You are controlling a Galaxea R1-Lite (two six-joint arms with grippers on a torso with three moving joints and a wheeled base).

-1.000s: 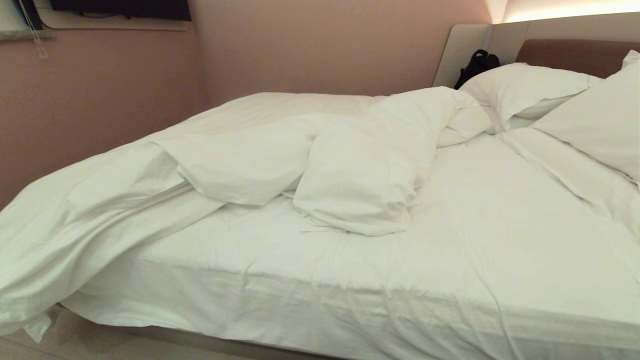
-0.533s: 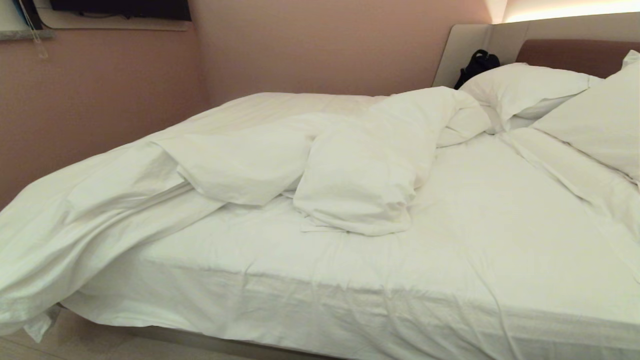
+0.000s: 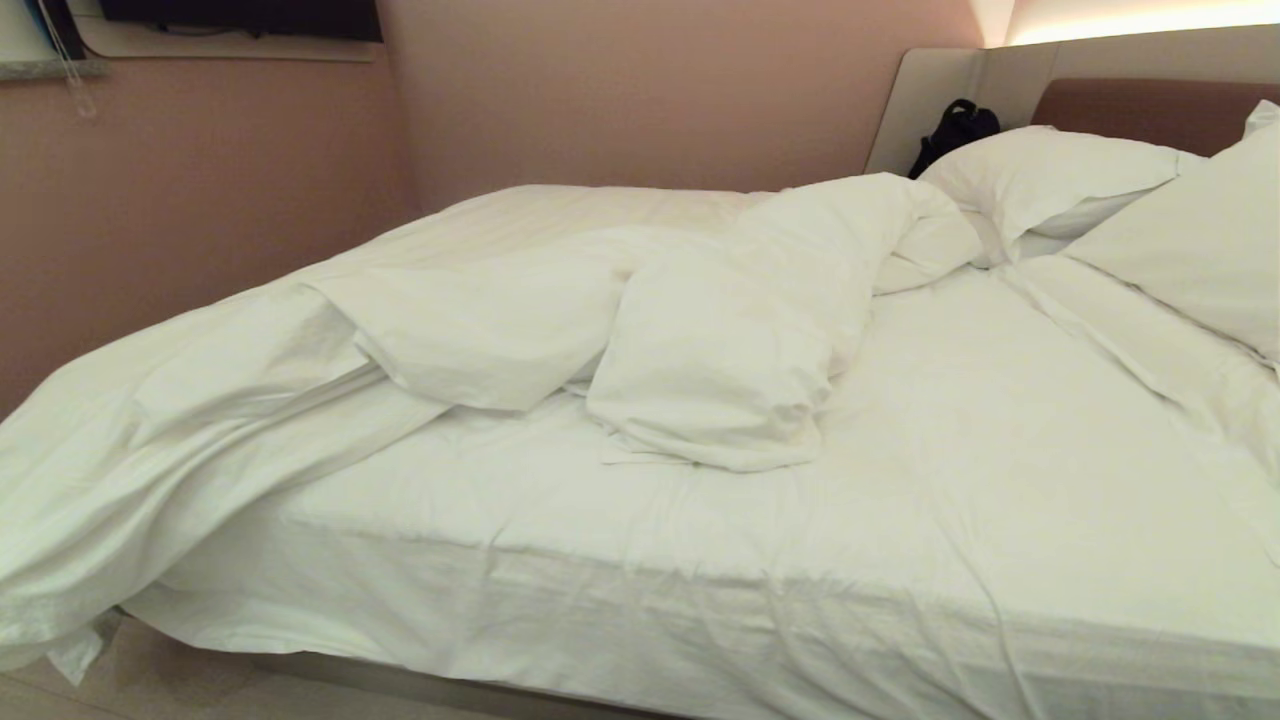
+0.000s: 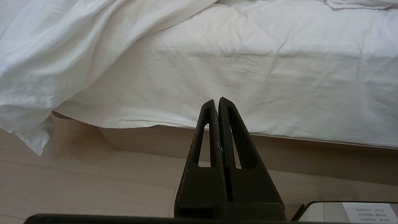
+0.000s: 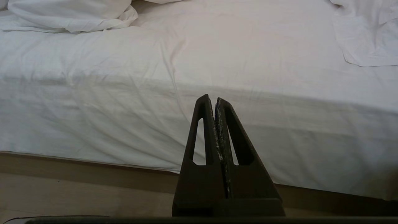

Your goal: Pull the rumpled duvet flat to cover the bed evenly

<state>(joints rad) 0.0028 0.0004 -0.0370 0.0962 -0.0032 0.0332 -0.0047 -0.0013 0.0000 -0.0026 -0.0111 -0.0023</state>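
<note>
The duvet (image 3: 640,320) is lying bunched across the far half of the bed (image 3: 900,560), one end spilling off the foot corner. Being soft, bulky and light, it is best taken by the folded flap at mid-bed. The left gripper (image 4: 216,102) and right gripper (image 5: 211,101) are being kept pressed together, empty, off the bed's near side.

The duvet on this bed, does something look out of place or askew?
Yes. The duvet is bunched in a folded heap across the far half of the bed, leaving the near sheet bare. Its left end slides off the bed's corner, and a tip hangs toward the floor.
</note>
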